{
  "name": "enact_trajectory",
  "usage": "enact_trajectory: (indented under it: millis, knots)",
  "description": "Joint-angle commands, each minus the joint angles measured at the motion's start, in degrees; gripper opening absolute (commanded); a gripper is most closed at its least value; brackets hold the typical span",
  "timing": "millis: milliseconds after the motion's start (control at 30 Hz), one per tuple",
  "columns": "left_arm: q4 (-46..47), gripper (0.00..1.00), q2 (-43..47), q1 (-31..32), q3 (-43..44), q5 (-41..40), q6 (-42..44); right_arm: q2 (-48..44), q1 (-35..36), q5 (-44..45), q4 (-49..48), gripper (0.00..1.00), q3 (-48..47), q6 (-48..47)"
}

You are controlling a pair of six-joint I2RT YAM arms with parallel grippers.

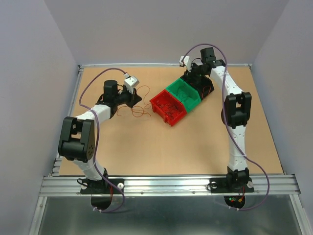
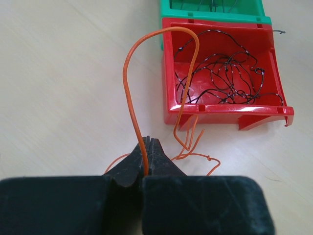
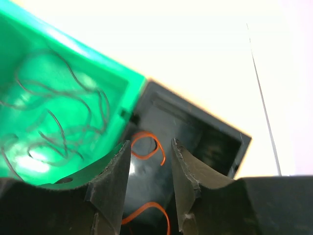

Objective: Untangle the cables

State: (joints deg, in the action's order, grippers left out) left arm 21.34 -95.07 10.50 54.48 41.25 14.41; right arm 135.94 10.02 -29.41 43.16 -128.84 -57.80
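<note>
The cables are thin curly wires. My left gripper [image 2: 149, 143] is shut on one orange wire [image 2: 128, 73] that arches up from the jaws and drops in front of the red bin [image 2: 171, 58]. More orange wire [image 2: 195, 155] lies loose on the table just beyond the jaws. From above, the left gripper [image 1: 137, 99] sits at the small tangle of wires [image 1: 139, 108], left of the red bin [image 1: 157, 102]. My right gripper [image 3: 150, 157] hangs open over the black bin [image 3: 195, 128]. An orange wire [image 3: 146, 155] lies on that bin's floor, free of the fingers.
The red bin holds black wires [image 2: 225, 73]. The green bin [image 3: 73, 54] [image 1: 191, 95] holds dark wires, and the black bin [image 1: 210, 88] stands at its right. All three bins touch in a diagonal row. White walls enclose the table; a metal rail [image 1: 171, 183] runs along the near edge.
</note>
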Motion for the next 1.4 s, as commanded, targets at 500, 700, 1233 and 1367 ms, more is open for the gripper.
enact_trajectory:
  millis: [500,700,1233,1367]
  knots:
    - [1.9,0.00,9.5,0.2,-1.6,0.2,1.5,-11.8,3.2,-4.2,-21.1,0.73,7.3,9.7]
    - [2.4,0.00,11.2,0.2,-2.5,0.4,1.8,-19.5,3.6,-2.4,-40.6,0.83,15.0,24.4]
    - [3.3,0.00,18.3,0.2,-5.6,1.2,2.4,-45.2,13.9,-15.6,-86.5,0.86,53.8,47.8]
    - [3.5,0.00,21.9,0.2,-6.9,1.2,2.7,-47.0,17.2,-27.7,-76.1,0.85,54.0,35.0]
